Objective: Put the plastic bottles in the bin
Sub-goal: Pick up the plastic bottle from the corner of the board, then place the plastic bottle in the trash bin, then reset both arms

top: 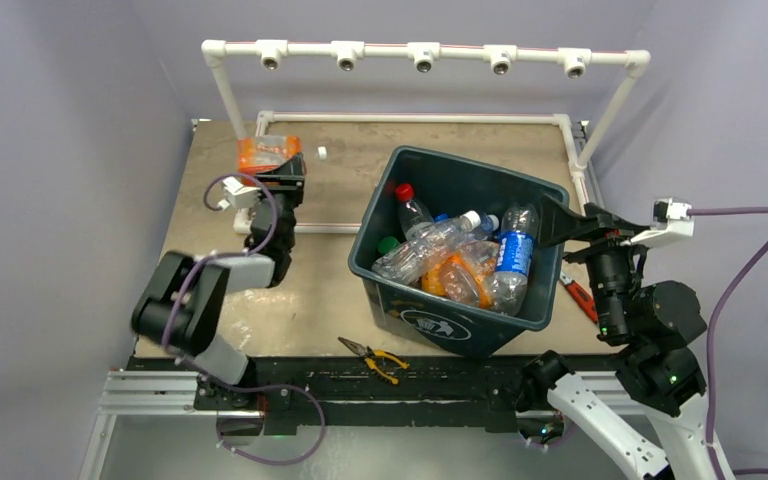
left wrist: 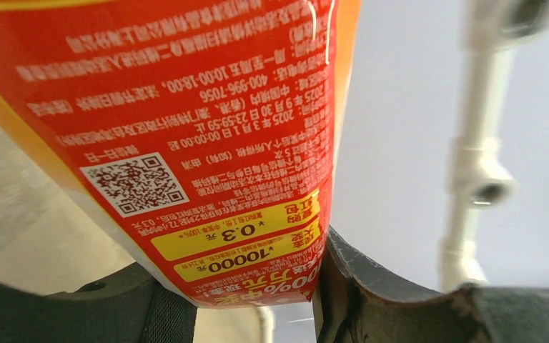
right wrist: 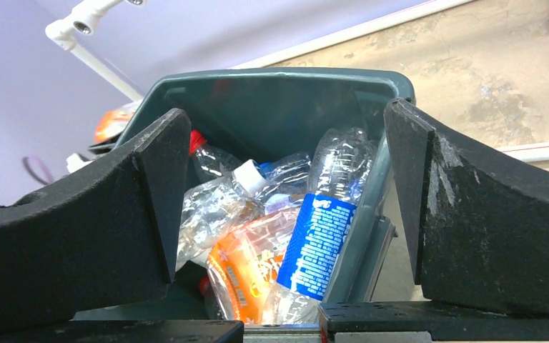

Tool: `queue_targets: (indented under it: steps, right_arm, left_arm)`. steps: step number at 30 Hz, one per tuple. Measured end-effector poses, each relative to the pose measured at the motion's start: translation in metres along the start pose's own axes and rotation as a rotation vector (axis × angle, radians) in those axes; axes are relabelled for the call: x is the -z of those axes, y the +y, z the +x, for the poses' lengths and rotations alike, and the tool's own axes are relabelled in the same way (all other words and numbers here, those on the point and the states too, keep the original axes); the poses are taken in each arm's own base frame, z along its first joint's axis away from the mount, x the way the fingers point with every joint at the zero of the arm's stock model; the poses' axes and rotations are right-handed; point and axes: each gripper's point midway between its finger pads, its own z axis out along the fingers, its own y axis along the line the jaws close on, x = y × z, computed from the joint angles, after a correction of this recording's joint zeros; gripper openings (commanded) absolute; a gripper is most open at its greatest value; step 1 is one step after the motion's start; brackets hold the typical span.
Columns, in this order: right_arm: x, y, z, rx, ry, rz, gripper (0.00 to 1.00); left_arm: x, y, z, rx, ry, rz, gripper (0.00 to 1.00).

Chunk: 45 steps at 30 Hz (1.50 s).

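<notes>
An orange bottle (top: 268,153) with a red label (left wrist: 207,143) is clamped between the fingers of my left gripper (top: 278,172) at the back left of the table; in the left wrist view it fills the frame. The dark teal bin (top: 427,318) stands mid-table with several plastic bottles (top: 460,255) inside: clear ones, orange ones, one with a blue label (right wrist: 318,243). My right gripper (top: 560,222) stands open beside the bin's right rim (right wrist: 271,75), nothing between its fingers (right wrist: 465,214).
Yellow-handled pliers (top: 375,357) lie near the table's front edge. A red-handled wrench (top: 578,295) lies right of the bin. A small white cap (top: 321,152) sits at the back. A white pipe frame (top: 420,50) spans the back.
</notes>
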Motion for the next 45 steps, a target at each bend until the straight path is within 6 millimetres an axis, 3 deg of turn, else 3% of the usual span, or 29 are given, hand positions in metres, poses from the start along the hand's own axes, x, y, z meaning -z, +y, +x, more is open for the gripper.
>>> queue_targets:
  steps: [4, 9, 13, 17, 20, 23, 25, 27, 28, 31, 33, 34, 40, 45]
  right_arm:
    - [-0.001, 0.004, 0.002, -0.005, 0.01, -0.02, 0.99]
    - [-0.002, 0.011, 0.006, -0.011, 0.026, -0.05, 0.99]
    - [-0.004, 0.018, 0.009, -0.016, 0.042, -0.08, 0.99]
    - [-0.008, 0.022, 0.017, -0.008, 0.071, -0.091, 0.99]
    - [-0.008, 0.022, 0.018, -0.005, 0.08, -0.088, 0.99]
    - [-0.005, 0.02, 0.013, -0.012, 0.069, -0.081, 0.99]
    - [-0.001, 0.017, 0.007, -0.022, 0.051, -0.073, 0.99]
    - [0.005, 0.012, 0.0, -0.031, 0.031, -0.064, 0.99]
    - [0.009, 0.011, -0.004, -0.036, 0.018, -0.063, 0.99]
    - [0.025, 0.004, -0.026, -0.067, -0.046, -0.061, 0.99]
    - [0.034, 0.002, -0.042, -0.089, -0.09, -0.061, 0.99]
    - [0.037, 0.001, -0.048, -0.096, -0.104, -0.062, 0.99]
    - [0.037, 0.001, -0.049, -0.093, -0.105, -0.058, 0.99]
    - [0.034, 0.002, -0.045, -0.088, -0.093, -0.059, 0.99]
  left_arm:
    - [0.039, -0.061, -0.037, -0.042, -0.05, 0.083, 0.0]
    - [0.101, -0.155, -0.086, -0.119, -0.138, 0.23, 0.0]
    - [0.136, -0.235, -0.096, -0.179, -0.108, 0.371, 0.0]
    - [0.158, -0.302, -0.067, -0.268, 0.028, 0.497, 0.0]
    - [0.18, -0.353, -0.017, -0.364, 0.201, 0.599, 0.0]
    - [0.215, -0.389, 0.054, -0.473, 0.394, 0.69, 0.0]
    - [0.249, -0.391, 0.107, -0.564, 0.529, 0.745, 0.0]
    - [0.275, -0.37, 0.151, -0.67, 0.644, 0.772, 0.0]
    - [0.286, -0.353, 0.171, -0.735, 0.706, 0.774, 0.07]
    - [0.297, -0.303, 0.205, -0.899, 0.815, 0.742, 0.48]
    - [0.296, -0.283, 0.211, -0.958, 0.849, 0.713, 0.81]
    - [0.295, -0.275, 0.211, -0.98, 0.854, 0.7, 0.87]
    - [0.29, -0.259, 0.19, -0.984, 0.808, 0.635, 0.96]
    - [0.27, -0.271, 0.133, -0.895, 0.635, 0.507, 0.98]
